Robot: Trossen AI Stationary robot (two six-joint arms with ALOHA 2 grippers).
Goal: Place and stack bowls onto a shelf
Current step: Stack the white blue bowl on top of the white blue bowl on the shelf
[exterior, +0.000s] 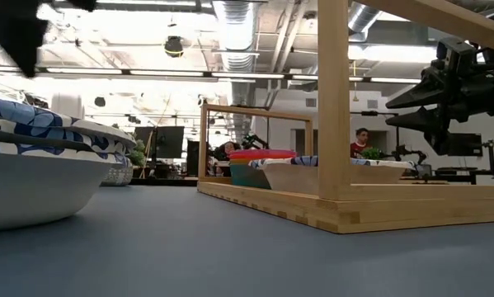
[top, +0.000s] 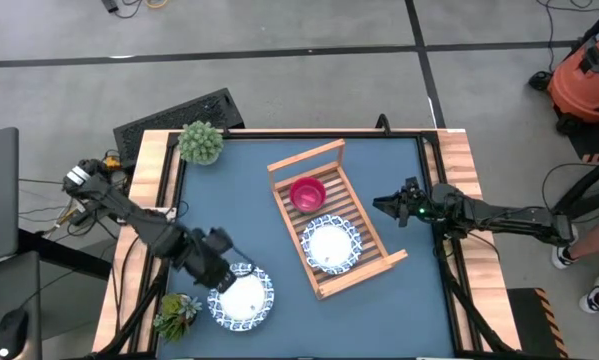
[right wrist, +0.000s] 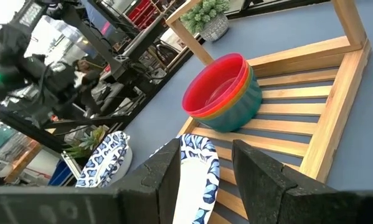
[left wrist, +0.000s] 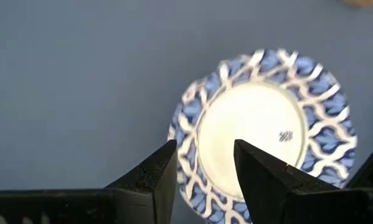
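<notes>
The wooden slatted shelf [top: 364,262] lies slantwise mid-table. On its far end sits a nested stack of small bowls [top: 307,193] [right wrist: 222,93], red uppermost, blue-green at the bottom. A white dish with a blue-patterned rim [top: 329,244] [right wrist: 195,177] rests on the slats nearer. A second patterned dish [top: 241,297] [left wrist: 261,124] [exterior: 32,165] stands on the table by the near-left corner. My left gripper [top: 222,264] [left wrist: 205,155] hovers open above that dish's rim. My right gripper [top: 384,207] [right wrist: 205,155] [exterior: 395,106] is open, in the air just right of the shelf.
A potted plant [top: 200,142] stands at the far-left corner and another [top: 176,313] at the near-left corner beside the loose dish. Bare blue table [top: 249,215] lies between the shelf and the left arm. A person [exterior: 360,142] sits far behind the table.
</notes>
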